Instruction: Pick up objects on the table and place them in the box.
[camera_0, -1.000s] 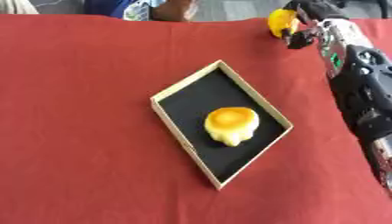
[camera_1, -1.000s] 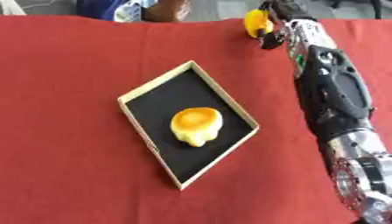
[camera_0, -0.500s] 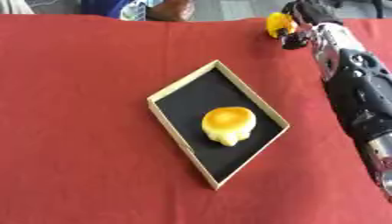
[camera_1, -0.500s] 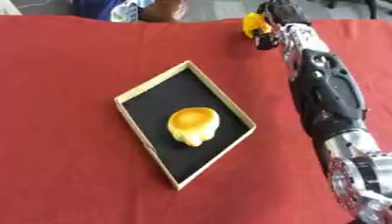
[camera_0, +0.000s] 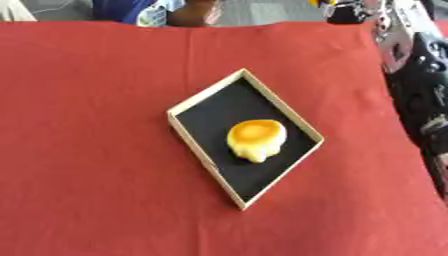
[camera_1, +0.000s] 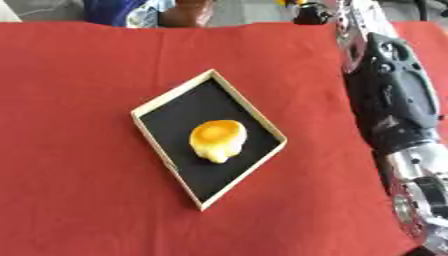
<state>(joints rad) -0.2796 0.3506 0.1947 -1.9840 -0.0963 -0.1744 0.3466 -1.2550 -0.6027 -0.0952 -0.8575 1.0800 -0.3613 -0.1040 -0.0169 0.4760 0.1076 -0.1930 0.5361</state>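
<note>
**Hand at far edge, box mid-counter**

I see the box (camera_1: 262, 121) lying mid-counter (camera_1: 79, 190), a yellow-orange object (camera_1: 217, 140) inside it. My right arm (camera_1: 389, 100) reaches past it. At the far edge, the right hand (camera_1: 313, 14) is well apart from the box; I cannot tell its finger state.

Yellow pastry (camera_1: 217, 139) inside box (camera_1: 157, 102)

Shallow box (camera_0: 204, 166), pale wooden rim, black lining, set diamond-wise on the red cloth, open-topped, lying flat. Inside, near the centre: rounded yellow object (camera_0: 255, 139), orange patch on top, paler lobe toward the near corner, resting on the lining, clear of the walls.
</note>
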